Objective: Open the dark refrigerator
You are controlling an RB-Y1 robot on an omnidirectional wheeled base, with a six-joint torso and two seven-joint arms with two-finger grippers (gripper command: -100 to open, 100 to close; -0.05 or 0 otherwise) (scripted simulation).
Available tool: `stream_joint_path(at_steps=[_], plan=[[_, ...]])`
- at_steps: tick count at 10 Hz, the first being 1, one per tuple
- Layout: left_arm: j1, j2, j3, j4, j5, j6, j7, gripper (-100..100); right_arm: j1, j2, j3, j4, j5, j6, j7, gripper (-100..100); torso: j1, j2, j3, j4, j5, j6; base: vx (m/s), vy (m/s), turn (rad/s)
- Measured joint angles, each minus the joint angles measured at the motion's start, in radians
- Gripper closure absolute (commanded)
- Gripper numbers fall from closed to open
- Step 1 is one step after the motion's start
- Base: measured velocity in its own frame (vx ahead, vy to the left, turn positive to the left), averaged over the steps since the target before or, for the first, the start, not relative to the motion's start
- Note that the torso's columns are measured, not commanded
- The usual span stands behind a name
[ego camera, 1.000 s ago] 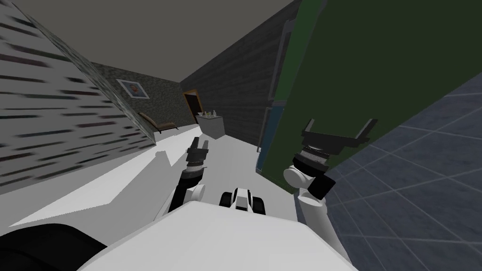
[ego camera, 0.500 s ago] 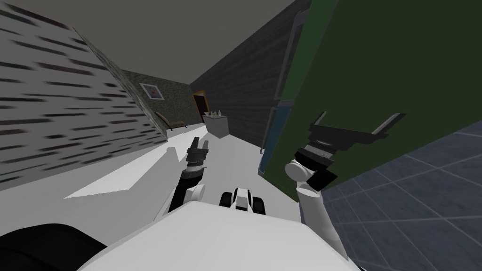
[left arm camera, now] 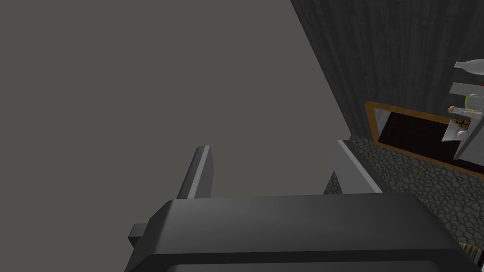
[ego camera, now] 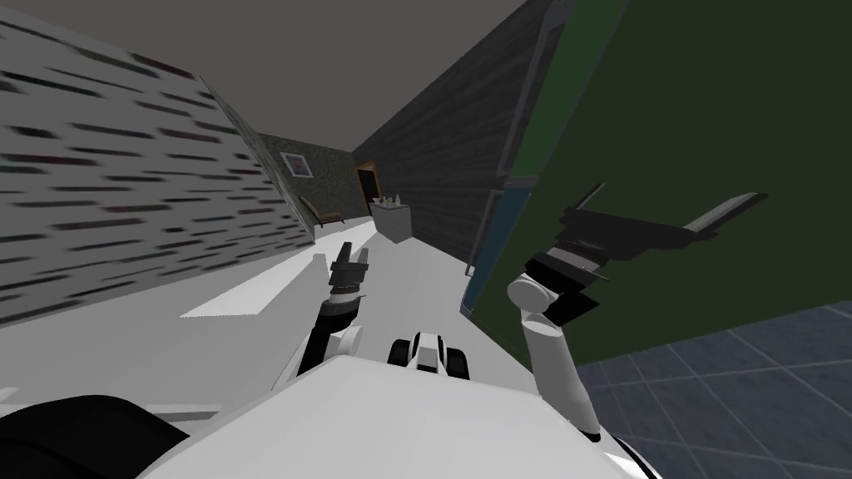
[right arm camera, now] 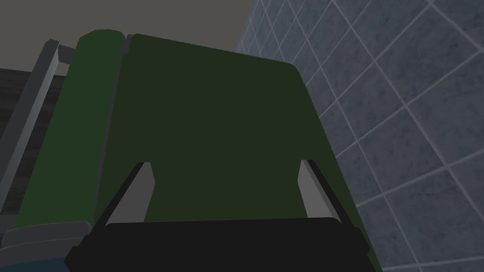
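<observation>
Change since earlier frames: my own head view has swung, so the room slides across the frame; right tool [ego camera: 670, 199] has risen and moved toward the right of the frame, further over the refrigerator's side; left tool [ego camera: 355, 249] keeps its place at centre frame.

Item 1, refrigerator [ego camera: 666, 108]: dark green, tall, taking up the upper right of the head view; in the right wrist view its flat green side [right arm camera: 212, 118] stands straight ahead of the fingers; door appears shut.

Item 2, grey bar [ego camera: 520, 108]: runs along the refrigerator's edge toward centre frame; seen again beside the green front [right arm camera: 33, 104].

Item 3, right tool [right arm camera: 226, 189]: fingers spread wide, gripping nothing; green side shows between them; contact with it cannot be told.

Item 4, left tool [left arm camera: 276, 167]: fingers wide apart, empty, well apart from the refrigerator.

Item 5, tiled surface [ego camera: 749, 374]: blue-grey, lower right of the frame, bordering the refrigerator.

Item 6, counter [ego camera: 393, 218]: small, pale, far down the room at upper centre, carrying small bottles; against the dark wall.
</observation>
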Motion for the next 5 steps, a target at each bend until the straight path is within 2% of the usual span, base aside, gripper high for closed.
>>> stream_joint_path(at_steps=[3, 4, 5], plan=[[0.000, 0.000, 0.000, 0.000, 0.000, 0.000, 0.000, 0, -0.058, -0.003, -0.016, 0.007, -0.092, -0.035, -0.012, -100, -0.001, 0.000, 0.000, 0.000, 0.000, 0.002, 0.028, -0.052, 0.212], [0.000, 0.000, 0.000, 0.000, 0.000, 0.000, 0.000, 0, -0.092, -0.003, -0.027, 0.013, -0.124, -0.045, -0.010, -100, -0.001, 0.000, 0.000, 0.000, 0.000, 0.001, 0.020, -0.059, 0.154], [0.000, 0.000, 0.000, 0.000, 0.000, 0.000, 0.000, 0, -0.110, -0.002, -0.030, 0.017, -0.154, -0.055, -0.012, -100, -0.001, 0.001, 0.000, 0.000, 0.000, 0.002, 0.005, -0.031, 0.003]])
